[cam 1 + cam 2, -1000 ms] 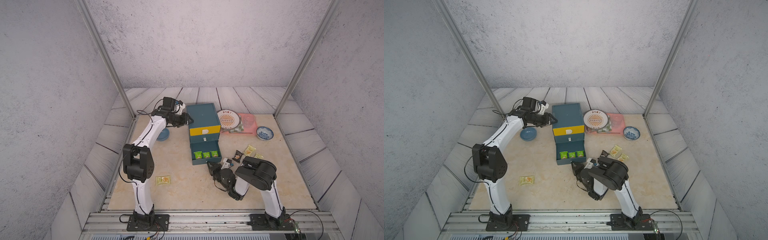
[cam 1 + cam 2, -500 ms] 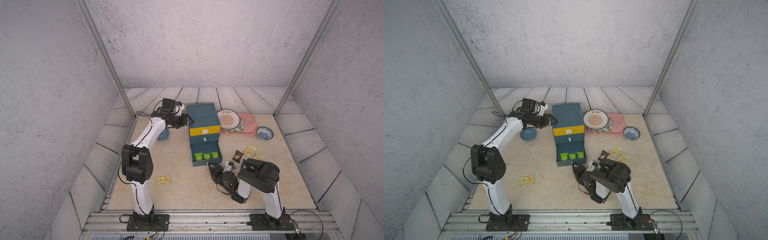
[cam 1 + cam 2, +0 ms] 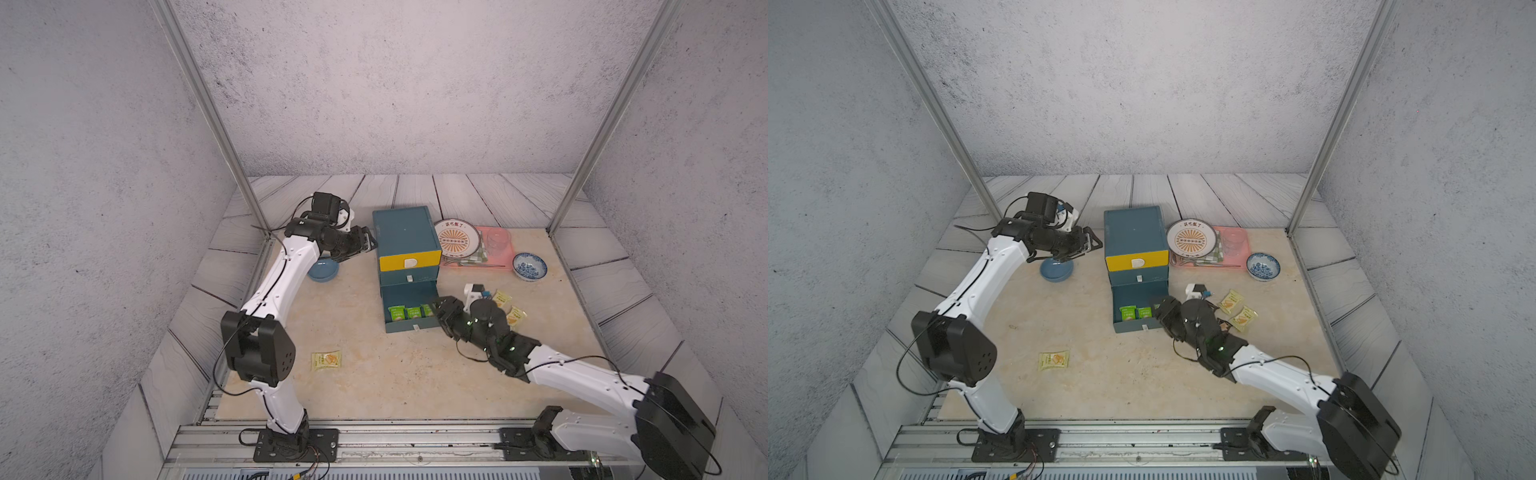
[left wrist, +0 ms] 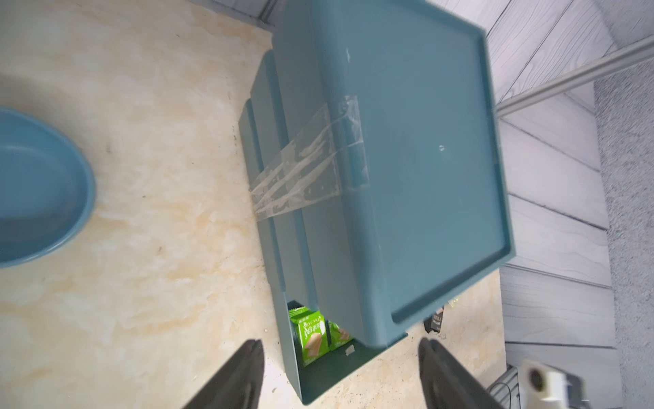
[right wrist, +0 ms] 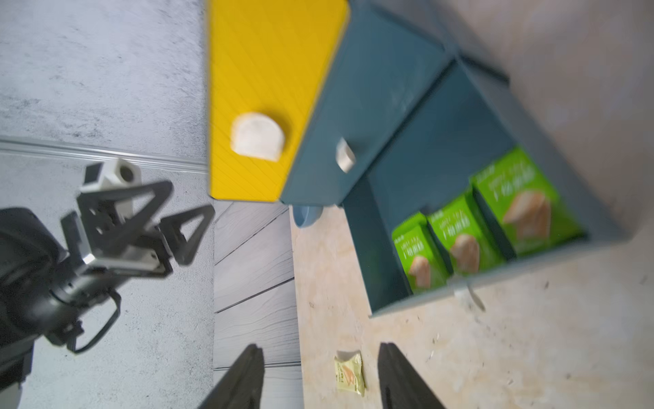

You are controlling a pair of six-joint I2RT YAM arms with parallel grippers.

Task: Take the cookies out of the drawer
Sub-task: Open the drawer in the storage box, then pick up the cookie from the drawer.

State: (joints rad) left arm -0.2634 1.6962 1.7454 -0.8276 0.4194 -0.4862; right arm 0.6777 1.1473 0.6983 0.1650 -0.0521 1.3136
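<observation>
Cookies point(image 3: 412, 312), three green packs, stand side by side in the open bottom drawer point(image 3: 409, 328). Right pincer point(image 3: 440, 309), open and empty, is nearest, just beside the row's end. Left pincer point(image 3: 370, 241) looks open too, by the box point(image 3: 403, 226).

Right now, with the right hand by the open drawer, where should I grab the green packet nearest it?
I'd pinch the top edge of that green packet, coming down from above. It stands on its lower edge, with the drawer wall on one side and the next packet on the other, so only the top is free. The right hand is open.
</observation>
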